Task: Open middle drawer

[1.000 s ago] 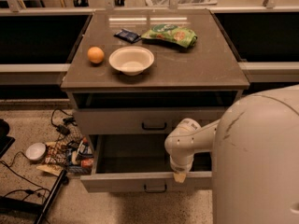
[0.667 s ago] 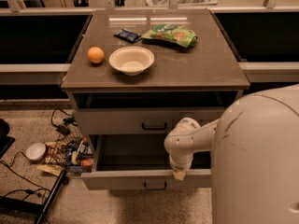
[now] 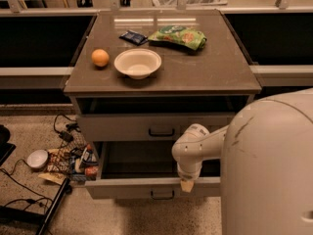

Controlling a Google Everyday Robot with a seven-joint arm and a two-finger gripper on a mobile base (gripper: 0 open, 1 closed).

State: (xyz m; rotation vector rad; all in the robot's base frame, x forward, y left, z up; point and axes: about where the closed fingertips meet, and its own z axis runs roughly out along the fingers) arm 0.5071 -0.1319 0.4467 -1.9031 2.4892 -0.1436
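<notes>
The middle drawer (image 3: 127, 187) is a wide, shallow grey drawer with a low flat front and a small black bar handle (image 3: 162, 195). It stands pulled far out, and its plain grey inside (image 3: 139, 158) shows. My gripper (image 3: 187, 184) hangs from the white arm (image 3: 193, 143), pointing down at the top edge of the drawer's front, right of the handle. The drawer above (image 3: 122, 127), with its own black handle (image 3: 161, 131), is out a little.
On the cabinet top (image 3: 220, 70) lie an orange (image 3: 100, 58), a white bowl (image 3: 138, 62), a green bag (image 3: 178, 35) and a dark packet (image 3: 133, 37). Cables, a small bowl (image 3: 37, 158) and clutter (image 3: 73, 158) lie on the floor at the left. My white body (image 3: 274, 170) fills the right.
</notes>
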